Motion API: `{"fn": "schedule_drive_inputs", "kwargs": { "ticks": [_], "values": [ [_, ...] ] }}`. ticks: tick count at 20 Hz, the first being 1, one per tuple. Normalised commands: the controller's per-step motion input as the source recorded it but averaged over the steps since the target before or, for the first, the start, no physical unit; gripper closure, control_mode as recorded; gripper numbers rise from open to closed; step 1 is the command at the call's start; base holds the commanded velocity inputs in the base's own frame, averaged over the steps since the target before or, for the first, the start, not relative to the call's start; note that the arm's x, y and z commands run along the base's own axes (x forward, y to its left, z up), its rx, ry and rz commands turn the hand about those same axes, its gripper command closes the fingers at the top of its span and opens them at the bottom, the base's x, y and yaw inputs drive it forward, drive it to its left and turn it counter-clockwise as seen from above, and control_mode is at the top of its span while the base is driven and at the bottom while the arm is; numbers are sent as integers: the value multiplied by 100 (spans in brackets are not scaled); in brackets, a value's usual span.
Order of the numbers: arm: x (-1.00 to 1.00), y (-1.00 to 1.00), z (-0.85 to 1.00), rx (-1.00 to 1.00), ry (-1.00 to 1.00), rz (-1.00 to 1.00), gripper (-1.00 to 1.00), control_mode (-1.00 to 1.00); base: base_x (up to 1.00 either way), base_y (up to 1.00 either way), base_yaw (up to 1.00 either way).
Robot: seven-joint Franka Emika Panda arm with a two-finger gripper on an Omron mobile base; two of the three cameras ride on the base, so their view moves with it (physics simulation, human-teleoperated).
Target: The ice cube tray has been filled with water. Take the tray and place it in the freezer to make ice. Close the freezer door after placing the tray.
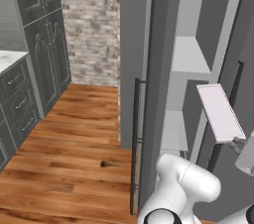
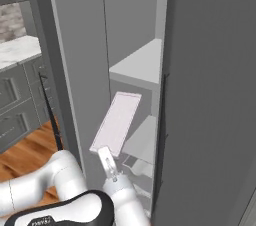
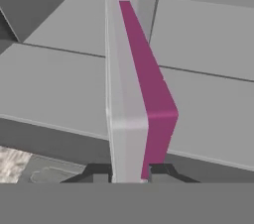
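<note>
Carrying stage. Left base view: ice cube tray (image 1: 220, 111) held aloft before the open freezer (image 1: 191, 59), door (image 1: 154, 94) at 9 o'clock. Right base view: gripper (image 2: 106, 157) clamps the tray's near end. Hand view: fingertips (image 3: 99, 172) pinch it edge-on; its water is indiscernible. Placing and closing remain.

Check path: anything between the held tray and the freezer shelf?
Nothing visible. The pincer grips the ice cube tray by its near end, pointed into the open freezer; the freezer door stands swung aside to the left, and the shelf ahead looks bare.
</note>
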Motion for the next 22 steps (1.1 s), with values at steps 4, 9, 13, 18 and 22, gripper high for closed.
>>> {"fn": "schedule_drive_inputs", "kwargs": {
  "ticks": [4,9,13,18,22],
  "values": [
    [42,9,62,0,-2,7,100,-100,0,0,0],
    [61,0,63,0,-1,0,100,-100,0,0,0],
    [56,0,37,0,6,0,100,-100,0,0,0],
    [65,0,27,3,8,0,100,-100,0,0,0],
    [67,0,26,5,5,0,100,-100,0,0,0]
  ]
}}
